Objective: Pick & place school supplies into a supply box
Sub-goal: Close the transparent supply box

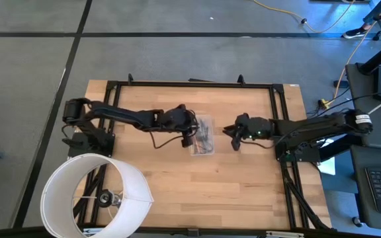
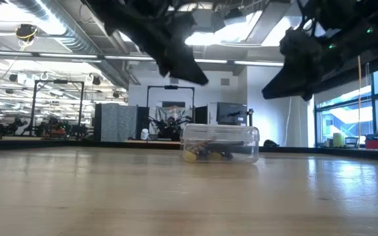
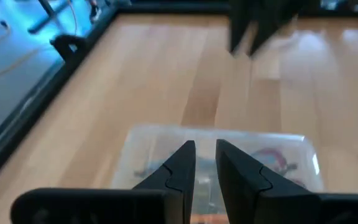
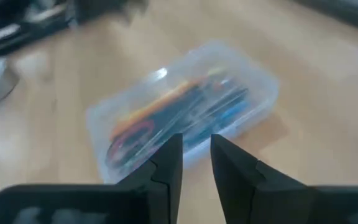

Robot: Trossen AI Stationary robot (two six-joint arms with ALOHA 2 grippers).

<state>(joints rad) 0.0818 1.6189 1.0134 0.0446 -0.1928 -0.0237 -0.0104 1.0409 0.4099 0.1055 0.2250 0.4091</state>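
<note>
**Supplies in the box, both grippers above it**

The clear supply box (image 1: 204,136) sits on the wooden bench (image 1: 177,192) near its middle, between the two arms. The lid looks to be on. Through the plastic show the school supplies (image 4: 185,112): pens and pencils in orange, yellow, blue and black lying lengthwise, with the red scissor handles (image 4: 126,140) at one end.

The left gripper (image 3: 205,163) hangs above the box at its left edge, not touching it. Its fingers stand a narrow gap apart and grasp nothing.

The right gripper (image 4: 196,155) hangs just to the right of the box, raised off the bench. Its fingers also stand slightly parted, with nothing between them.

A large white round cylinder (image 1: 94,195) stands at the bench's near left corner, well apart from the box.
</note>
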